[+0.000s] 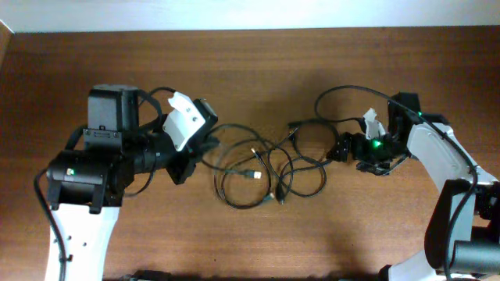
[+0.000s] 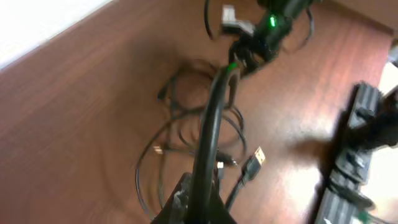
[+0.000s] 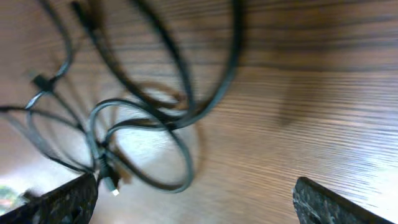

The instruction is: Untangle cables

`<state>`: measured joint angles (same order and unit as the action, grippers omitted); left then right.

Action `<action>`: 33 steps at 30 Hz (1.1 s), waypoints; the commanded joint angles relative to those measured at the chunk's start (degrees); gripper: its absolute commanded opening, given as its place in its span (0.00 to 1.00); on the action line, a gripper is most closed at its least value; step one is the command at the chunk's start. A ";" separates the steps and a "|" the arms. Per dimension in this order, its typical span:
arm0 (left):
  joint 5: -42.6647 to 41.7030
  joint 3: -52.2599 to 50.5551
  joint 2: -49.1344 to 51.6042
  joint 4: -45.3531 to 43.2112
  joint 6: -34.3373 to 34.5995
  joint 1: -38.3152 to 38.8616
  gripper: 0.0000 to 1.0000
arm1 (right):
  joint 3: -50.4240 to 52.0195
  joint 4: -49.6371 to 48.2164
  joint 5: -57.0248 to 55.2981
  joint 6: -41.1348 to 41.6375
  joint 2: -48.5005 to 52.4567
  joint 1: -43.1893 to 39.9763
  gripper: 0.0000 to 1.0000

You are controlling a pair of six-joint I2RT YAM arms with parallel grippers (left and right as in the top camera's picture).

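The cables (image 1: 258,168) are thin black cords lying looped and crossed on the wooden table (image 1: 258,70) at its middle. My left gripper (image 1: 201,150) is at the left edge of the tangle. In the left wrist view it (image 2: 202,202) is shut on one black cable (image 2: 211,118) that runs away from the fingers and bends over. A gold-tipped USB plug (image 2: 255,158) lies beside it. My right gripper (image 1: 338,148) is at the right edge of the tangle. In the right wrist view it (image 3: 193,199) is wide open and empty above the cable loops (image 3: 149,124).
The right arm (image 1: 437,156) shows a green light at its wrist, and a thicker black wire (image 1: 344,94) arcs from it. The left arm's body (image 1: 86,176) fills the left side. The table's far edge meets a white wall (image 1: 250,12).
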<state>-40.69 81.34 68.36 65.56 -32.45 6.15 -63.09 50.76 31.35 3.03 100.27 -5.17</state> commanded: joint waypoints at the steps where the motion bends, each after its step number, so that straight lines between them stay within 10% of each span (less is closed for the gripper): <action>1: 7.04 0.04 -0.02 1.33 -1.29 0.07 0.00 | 0.20 0.48 4.24 -2.86 0.13 -0.11 0.99; 15: 55.89 10.16 -5.27 -17.00 3.26 -0.31 0.00 | 0.20 2.01 4.00 -4.59 0.13 -0.09 0.99; 19: 56.81 10.16 0.76 -23.56 4.48 -9.27 0.00 | 0.20 2.54 3.98 -5.33 0.13 -0.09 0.99; 23: 56.74 10.16 10.16 -28.89 27.43 -27.96 0.00 | 0.20 2.82 4.00 -5.64 0.13 -0.09 0.99; 28: 56.39 10.16 22.03 -30.27 40.28 -42.95 0.00 | 0.20 3.28 4.00 -5.64 0.13 -0.09 0.99; 33: 56.41 10.16 26.67 -34.73 40.74 -48.83 0.00 | 0.20 3.91 4.00 -5.64 0.13 -0.04 0.99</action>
<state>15.46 90.70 94.94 31.88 6.39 -40.97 -63.09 54.46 34.63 -1.87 100.31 -5.17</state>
